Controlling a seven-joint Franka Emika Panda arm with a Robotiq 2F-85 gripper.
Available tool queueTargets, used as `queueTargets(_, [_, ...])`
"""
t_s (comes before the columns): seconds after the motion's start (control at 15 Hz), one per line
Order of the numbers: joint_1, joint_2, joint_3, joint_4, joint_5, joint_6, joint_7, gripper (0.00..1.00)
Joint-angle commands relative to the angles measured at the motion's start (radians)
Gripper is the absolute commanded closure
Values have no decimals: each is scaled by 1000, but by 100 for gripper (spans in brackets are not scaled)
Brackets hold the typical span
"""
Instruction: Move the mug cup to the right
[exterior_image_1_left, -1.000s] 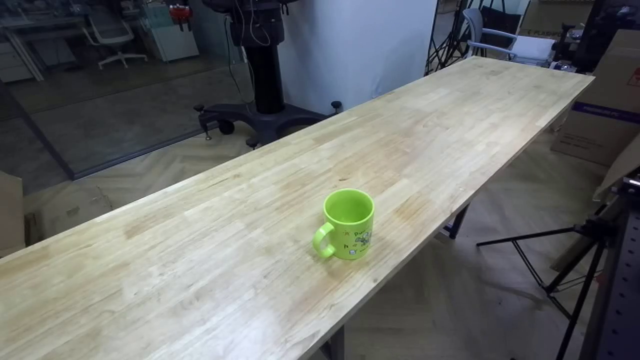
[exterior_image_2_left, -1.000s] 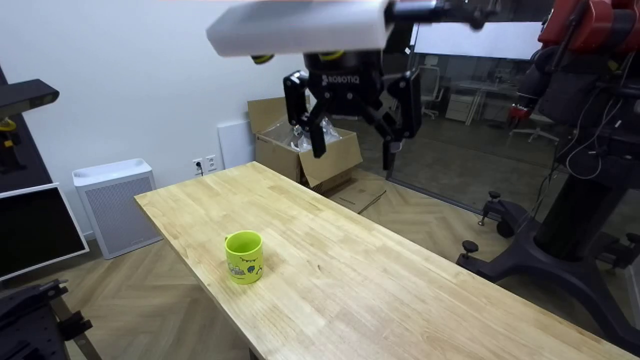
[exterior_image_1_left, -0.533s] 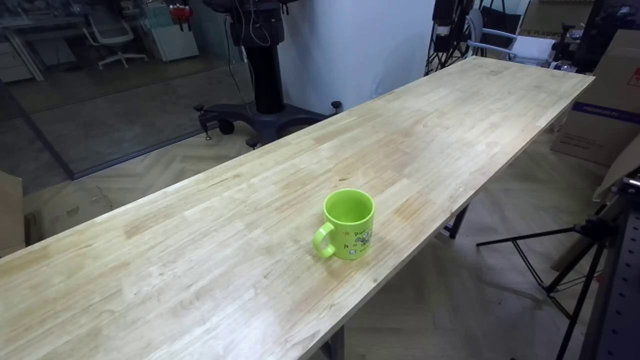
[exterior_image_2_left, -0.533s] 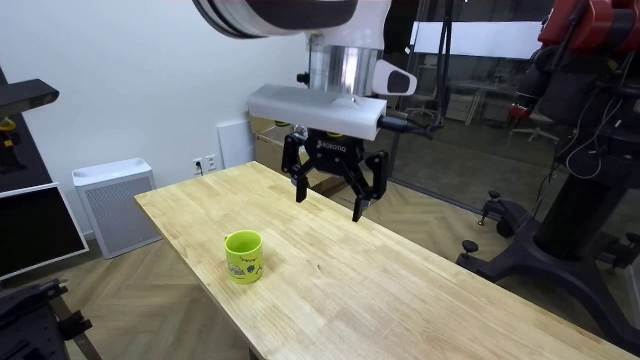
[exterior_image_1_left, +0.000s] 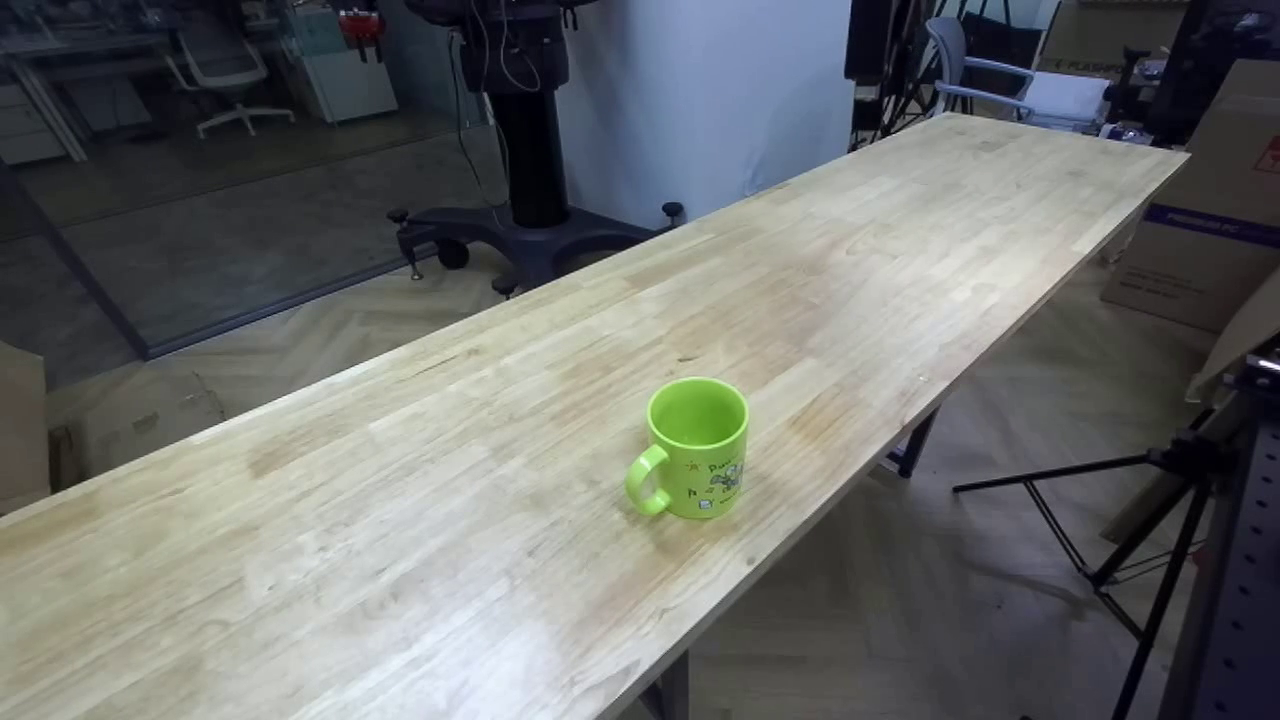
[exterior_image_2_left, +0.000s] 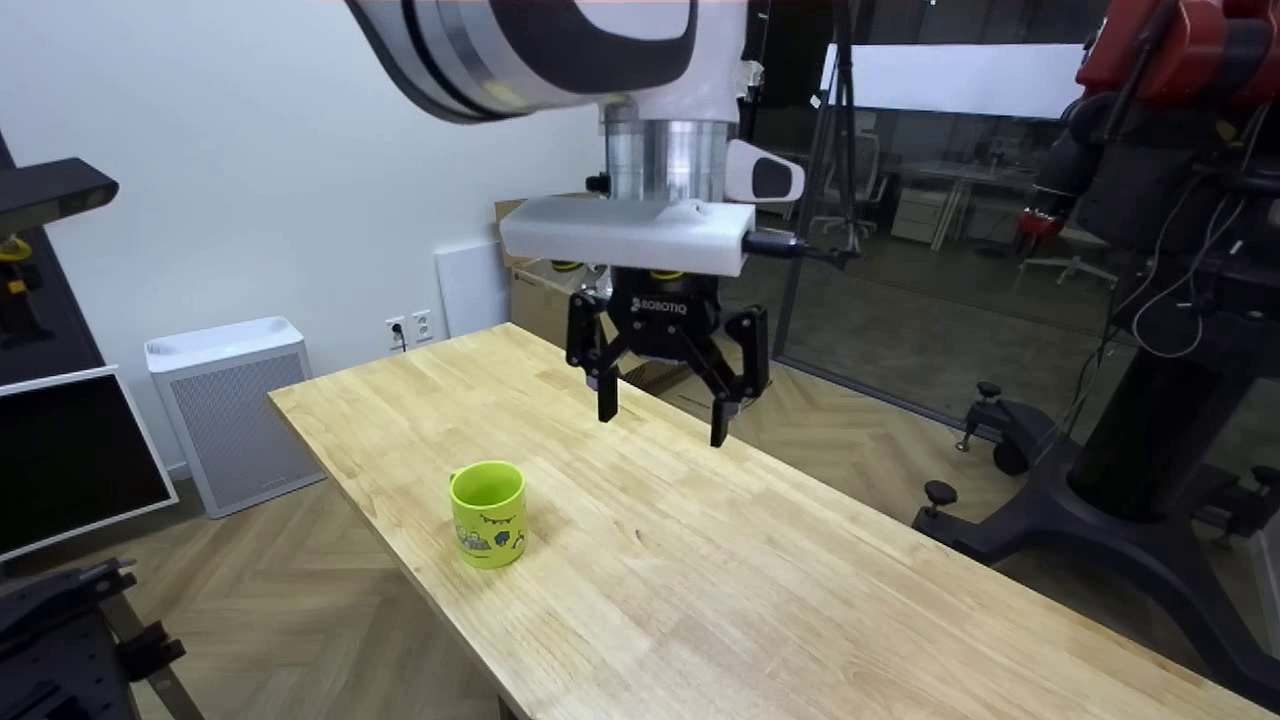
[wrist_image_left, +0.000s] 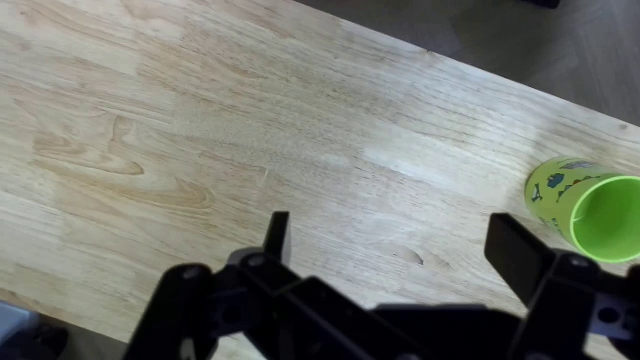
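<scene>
The mug cup (exterior_image_1_left: 700, 475) is lime green with small printed pictures and stands upright on the wooden table, near its long edge. It shows in both exterior views, also here (exterior_image_2_left: 489, 525). Its loop handle faces the near left in an exterior view. In the wrist view the mug (wrist_image_left: 555, 197) is at the right edge, partly cut off, beyond the right finger. My gripper (exterior_image_2_left: 664, 425) is open and empty. It hovers above the table, apart from the mug and higher than it. In the wrist view, bare wood shows between the fingertips (wrist_image_left: 390, 225).
The long wooden table (exterior_image_2_left: 800, 560) has open edges on both long sides. A black wheeled stand (exterior_image_2_left: 1110, 520) is beside it. An open cardboard box (exterior_image_2_left: 545, 305) and an air purifier (exterior_image_2_left: 240, 415) stand past its far end. A tripod (exterior_image_1_left: 1190, 460) stands off the table.
My gripper has come down from the top of an exterior view to above the table, then shifted only slightly. It stays open. The mug has not moved.
</scene>
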Motion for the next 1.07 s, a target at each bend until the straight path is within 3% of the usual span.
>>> queueTargets(0.0, [21,37,53,-15,-146,72,169,0])
queueTargets(0.2, [47,83,87,-19,-224,122,251,0])
queueTargets(0.73, [72,136,124,-30,-207,190,217,0])
queueTargets(1.0, [65,174,174,-53,-102,318,110,0])
